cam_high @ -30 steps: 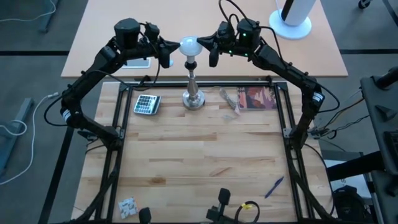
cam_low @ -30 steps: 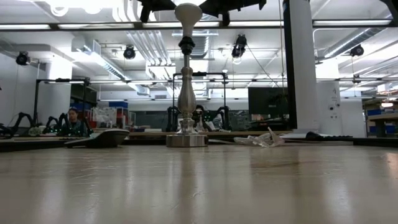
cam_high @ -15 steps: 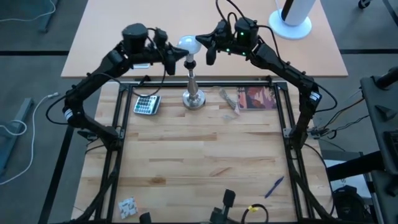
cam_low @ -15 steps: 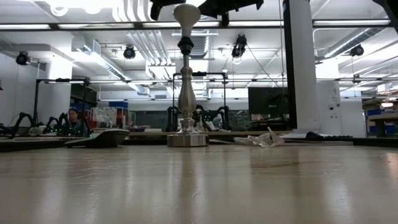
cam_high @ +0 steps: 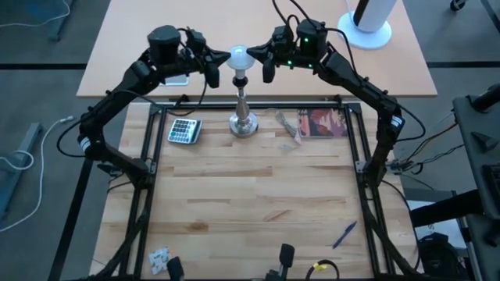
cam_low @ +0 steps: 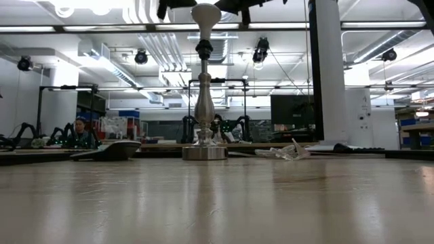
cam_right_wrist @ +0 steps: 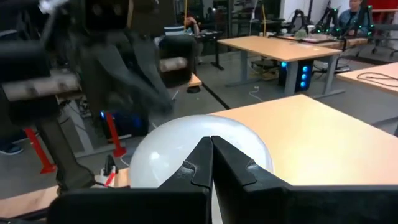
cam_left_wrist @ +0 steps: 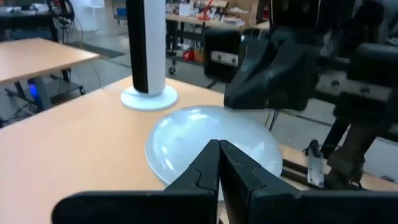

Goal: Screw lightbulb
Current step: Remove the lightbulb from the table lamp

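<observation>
Wooden planks form the desk, which is framed by black rails. On it are seen a calculator, a silver stand, a crumpled wrapper, a printed card and a blue pen. The lightbulb is seated upright in the socket on top of the stand. The left hand is held just beside the bulb on 1 side and the right hand on the other; the fingers of both are pressed together, nothing being held. Behind is a 2nd, light-brown desk with a white cylinder. In the low view a workshop with ceiling lights, a white pillar and a seated person is visible.
</observation>
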